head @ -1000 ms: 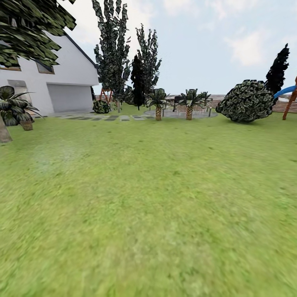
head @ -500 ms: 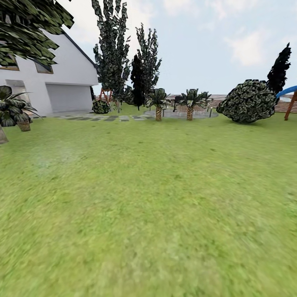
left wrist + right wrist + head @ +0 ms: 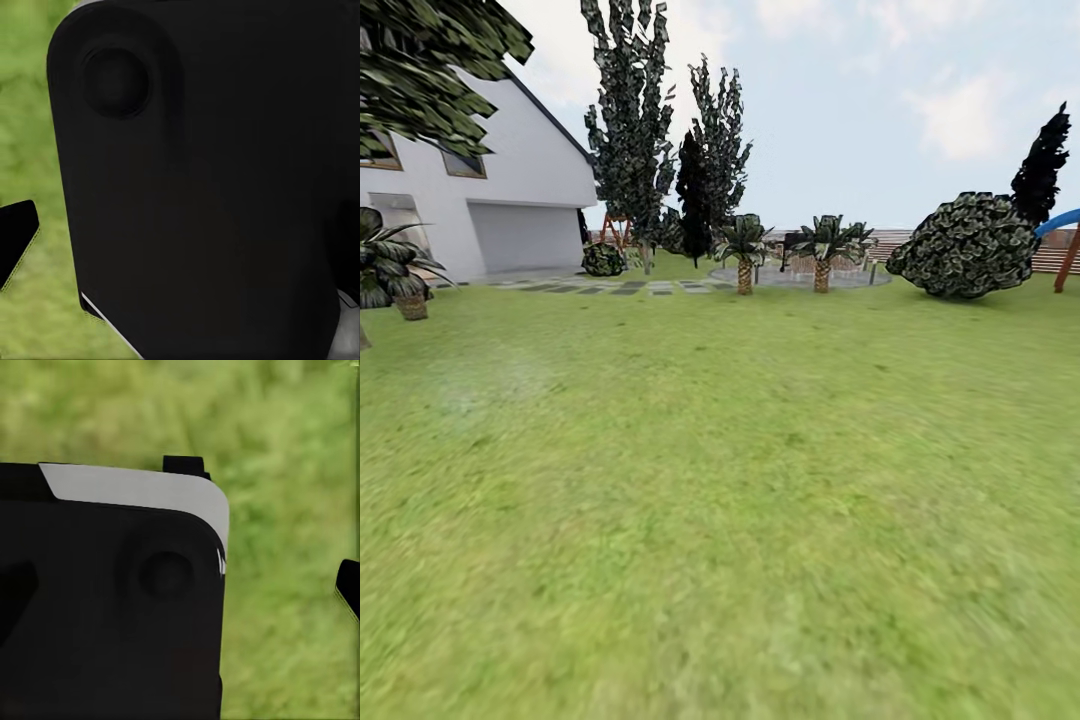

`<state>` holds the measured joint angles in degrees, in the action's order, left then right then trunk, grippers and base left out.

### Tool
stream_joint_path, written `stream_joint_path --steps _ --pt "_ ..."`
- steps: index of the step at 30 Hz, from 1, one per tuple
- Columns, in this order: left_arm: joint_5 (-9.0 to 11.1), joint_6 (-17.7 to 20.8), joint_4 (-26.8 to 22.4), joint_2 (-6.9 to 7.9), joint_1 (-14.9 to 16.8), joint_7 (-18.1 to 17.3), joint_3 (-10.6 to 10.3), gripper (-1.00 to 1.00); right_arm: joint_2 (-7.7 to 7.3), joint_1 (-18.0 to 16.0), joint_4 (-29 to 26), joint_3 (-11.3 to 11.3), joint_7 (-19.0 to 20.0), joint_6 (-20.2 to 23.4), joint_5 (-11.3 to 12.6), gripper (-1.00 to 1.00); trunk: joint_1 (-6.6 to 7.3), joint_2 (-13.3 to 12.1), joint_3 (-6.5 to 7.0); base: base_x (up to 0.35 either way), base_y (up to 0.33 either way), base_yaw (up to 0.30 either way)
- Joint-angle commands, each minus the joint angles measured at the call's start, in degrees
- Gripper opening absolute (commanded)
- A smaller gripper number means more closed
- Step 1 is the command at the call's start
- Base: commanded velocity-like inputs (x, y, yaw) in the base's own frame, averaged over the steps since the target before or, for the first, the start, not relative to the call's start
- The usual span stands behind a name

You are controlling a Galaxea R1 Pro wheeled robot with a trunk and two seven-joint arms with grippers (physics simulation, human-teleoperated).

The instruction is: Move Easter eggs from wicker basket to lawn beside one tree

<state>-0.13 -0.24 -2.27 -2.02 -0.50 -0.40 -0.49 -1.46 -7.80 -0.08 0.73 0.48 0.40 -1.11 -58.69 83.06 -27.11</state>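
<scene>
Head view, compared with 0.5 s earlier: the whole scene has slid slightly; the potted palm in a brown pot (image 3: 398, 275) sits nearer the 9 o'clock edge, and the round dark-leaved bush (image 3: 972, 246) and blue slide with reddish post (image 3: 1063, 235) have moved toward 3 o'clock. This is camera motion, not object motion.

The wide flat green lawn (image 3: 720, 500) runs from 6 o'clock up to mid-picture. The white house with a grey garage door (image 3: 510, 200) stands at 10 o'clock. Tall narrow dark-leaved trees (image 3: 630, 130) rise upright at 11 to 12 o'clock, long axis vertical. 2 short palms with tan trunks (image 3: 745, 250) stand near 12 o'clock beside a paved circle. The brown horizontal-slat fence (image 3: 1050, 258) shows at 3 o'clock behind the bush.

Left wrist view: a black robot body panel (image 3: 202, 180) close up, grass beside it, and 1 dark fingertip (image 3: 16, 240) at the edge. Cannot tell whether the left gripper is released or clenched.

Right wrist view: a black panel with grey top strip (image 3: 112, 600) over blurred grass, 1 dark fingertip (image 3: 349, 585) at the edge. The state of the right gripper cannot be told either.
</scene>
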Motion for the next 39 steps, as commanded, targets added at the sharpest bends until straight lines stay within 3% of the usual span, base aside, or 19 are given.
stream_joint_path --steps 1,39 --pt "-0.02 -0.02 -0.11 0.00 -0.03 -0.04 -0.04 1.00 -0.03 -0.02 -0.01 0.06 0.05 0.04 -0.12 1.00 -0.04 0.02 -0.05 0.340 0.000 0.000" --pt "0.02 -0.02 -0.12 0.00 -0.03 -0.04 -0.04 1.00 -0.04 -0.02 -0.01 0.06 0.04 0.04 -0.12 1.00 -0.04 0.02 -0.05 0.340 0.000 0.000"
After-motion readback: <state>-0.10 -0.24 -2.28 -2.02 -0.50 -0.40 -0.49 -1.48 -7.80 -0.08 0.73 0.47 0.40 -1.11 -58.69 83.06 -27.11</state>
